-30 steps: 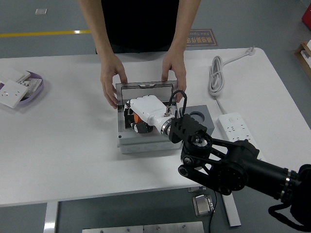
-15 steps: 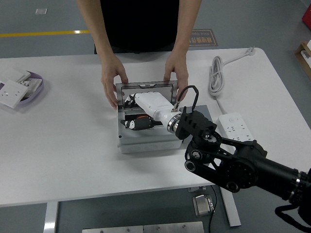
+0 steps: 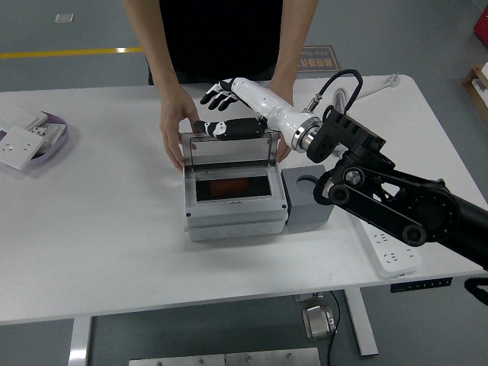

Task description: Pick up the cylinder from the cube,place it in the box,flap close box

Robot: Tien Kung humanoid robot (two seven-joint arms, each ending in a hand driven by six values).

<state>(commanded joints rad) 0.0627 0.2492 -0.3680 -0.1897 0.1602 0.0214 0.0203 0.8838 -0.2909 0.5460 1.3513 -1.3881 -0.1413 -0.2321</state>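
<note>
Orange shows through the opening of the grey box (image 3: 235, 200): the cylinder (image 3: 233, 186) lies inside it, on the floor of the compartment, so only the closing is left to do. Its clear lid (image 3: 229, 149) stands nearly upright on the far hinge. Above the lid's top edge hangs the right robot hand (image 3: 225, 111), fingers (image 3: 217, 95) spread and the thumb close to the rim, gripping nothing as far as I can tell. A person at the far side steadies the box with 2 hands (image 3: 177, 122), 1 at each rear corner. Just right of the box sits the grey cube (image 3: 307, 196), its round socket empty.

My guess is the lid is stiff, light plastic that swings freely, so it needs no grip, only a push from behind on its upper edge, near the middle, to tip it forward and down. Being smooth, it may slip under the fingertips if pressed at a slant. All of it rests on the white worktop (image 3: 99, 221).
</note>
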